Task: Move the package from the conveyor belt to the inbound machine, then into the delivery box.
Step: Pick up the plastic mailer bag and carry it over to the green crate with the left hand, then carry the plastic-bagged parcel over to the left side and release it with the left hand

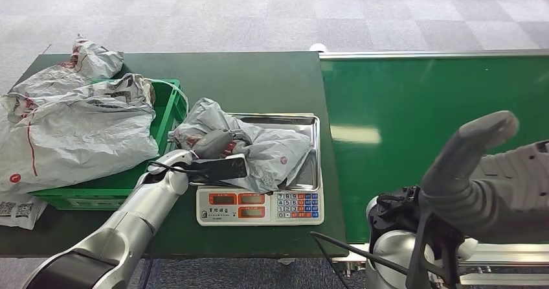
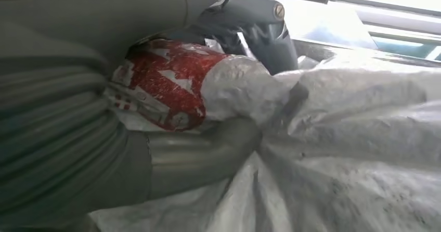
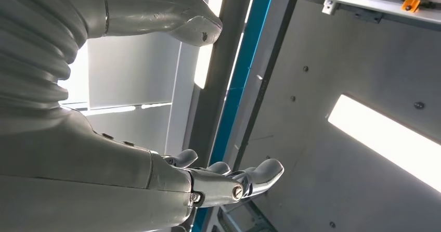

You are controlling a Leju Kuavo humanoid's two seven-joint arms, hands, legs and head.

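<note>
A crumpled grey plastic package (image 1: pixel 275 151) lies in the steel tray (image 1: pixel 313 162) of the weighing scale (image 1: pixel 259 206). My left hand (image 1: pixel 217 145) lies on the package's left part. In the left wrist view the thumb and fingers of my left hand (image 2: pixel 208 154) pinch a bunched fold of the package (image 2: pixel 338 123) with a red print. My right hand (image 1: pixel 482 172) is raised close to the camera above the green conveyor belt (image 1: pixel 440 101), holding nothing. The right wrist view has my right hand (image 3: pixel 156 138) with its fingers spread apart.
A green crate (image 1: pixel 169 104) left of the scale holds several grey packages (image 1: pixel 78 127). Another package (image 1: pixel 16 208) lies flat at the table's front left corner. The scale's keypad faces me.
</note>
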